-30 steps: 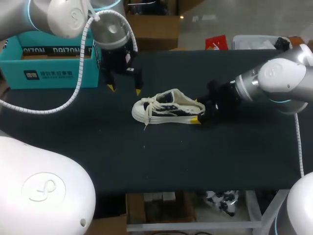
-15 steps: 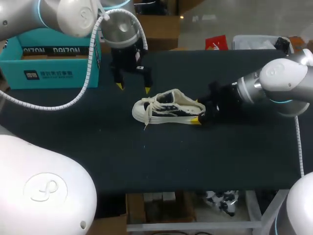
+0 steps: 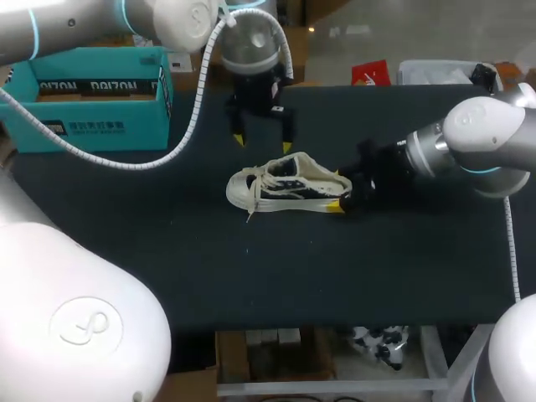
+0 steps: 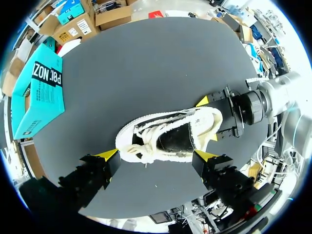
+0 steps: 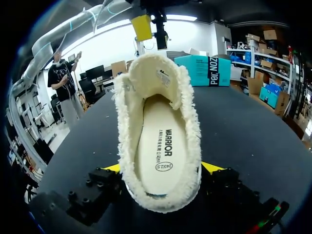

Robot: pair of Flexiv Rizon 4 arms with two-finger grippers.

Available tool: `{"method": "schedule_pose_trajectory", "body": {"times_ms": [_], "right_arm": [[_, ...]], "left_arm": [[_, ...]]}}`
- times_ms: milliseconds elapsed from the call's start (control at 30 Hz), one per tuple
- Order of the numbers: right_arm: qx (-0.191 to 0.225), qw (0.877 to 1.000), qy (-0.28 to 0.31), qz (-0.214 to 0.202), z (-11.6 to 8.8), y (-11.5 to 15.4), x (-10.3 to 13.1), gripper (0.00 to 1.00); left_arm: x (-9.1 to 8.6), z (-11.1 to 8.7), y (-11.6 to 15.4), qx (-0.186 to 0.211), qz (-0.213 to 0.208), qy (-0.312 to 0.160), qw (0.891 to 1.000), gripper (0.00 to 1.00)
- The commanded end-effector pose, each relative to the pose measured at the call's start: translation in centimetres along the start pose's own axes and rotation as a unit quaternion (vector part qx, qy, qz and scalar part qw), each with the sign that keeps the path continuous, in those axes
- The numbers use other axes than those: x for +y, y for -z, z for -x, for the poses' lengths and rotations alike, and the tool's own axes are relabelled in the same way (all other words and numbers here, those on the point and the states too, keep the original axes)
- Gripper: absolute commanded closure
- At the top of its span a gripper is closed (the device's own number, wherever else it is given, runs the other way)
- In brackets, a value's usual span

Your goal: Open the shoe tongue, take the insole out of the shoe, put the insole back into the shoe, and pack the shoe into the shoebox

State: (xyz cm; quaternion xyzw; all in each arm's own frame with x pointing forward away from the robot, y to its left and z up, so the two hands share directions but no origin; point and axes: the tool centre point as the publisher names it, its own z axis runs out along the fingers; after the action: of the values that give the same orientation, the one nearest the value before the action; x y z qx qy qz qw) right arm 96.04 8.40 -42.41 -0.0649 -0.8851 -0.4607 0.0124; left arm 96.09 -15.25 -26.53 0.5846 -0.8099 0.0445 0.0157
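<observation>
The shoe (image 3: 285, 186) stands on its sole mid-desk (image 3: 251, 285), with its insole (image 5: 163, 146) inside. The right jaws clasp its heel from both sides. The left jaws hang spread wide above the shoe's far side. The teal shoebox (image 3: 92, 96) sits well apart, far left.

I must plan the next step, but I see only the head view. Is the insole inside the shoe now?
Observer: Yes. The right wrist view shows the insole lying flat inside the shoe.
Operator: Is the right gripper closed on the shoe?
Observer: Yes. In the left wrist view its yellow fingertips press the heel end from both sides.
Operator: Where is the left gripper?
Observer: Its wrist view looks down on the shoe, framed between its open fingers.
</observation>
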Motion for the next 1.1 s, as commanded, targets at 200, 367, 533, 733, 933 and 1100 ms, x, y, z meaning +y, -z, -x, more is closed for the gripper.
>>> {"method": "schedule_pose_trajectory", "body": {"times_ms": [200, 367, 533, 733, 933, 1100], "right_arm": [[0.000, 1.000, 0.001, 0.001, 0.1, -0.1, -0.3, 1.00], [0.000, 1.000, 0.001, 0.001, 0.1, -0.1, -0.3, 1.00], [0.000, 1.000, 0.001, 0.001, 0.1, -0.1, -0.3, 1.00], [0.000, 1.000, 0.001, 0.001, 0.1, -0.1, -0.3, 1.00], [0.000, 1.000, 0.001, 0.001, 0.1, -0.1, -0.3, 1.00], [0.000, 1.000, 0.001, 0.001, 0.1, -0.1, -0.3, 1.00]], "left_arm": [[-3.3, -2.8, -2.0, -0.010, 0.073, -0.006, 0.997, 0.14], [-3.0, -4.3, -2.1, -0.014, 0.085, -0.015, 0.996, 0.36], [-1.7, -5.1, -2.9, -0.025, 0.099, -0.025, 0.994, 0.40], [-1.7, -5.1, -4.0, -0.030, 0.113, -0.017, 0.993, 0.54], [-2.3, -4.6, -4.7, -0.022, 0.131, -0.010, 0.991, 0.58], [-1.7, -4.7, -4.9, -0.016, 0.136, -0.013, 0.991, 0.97]]}}
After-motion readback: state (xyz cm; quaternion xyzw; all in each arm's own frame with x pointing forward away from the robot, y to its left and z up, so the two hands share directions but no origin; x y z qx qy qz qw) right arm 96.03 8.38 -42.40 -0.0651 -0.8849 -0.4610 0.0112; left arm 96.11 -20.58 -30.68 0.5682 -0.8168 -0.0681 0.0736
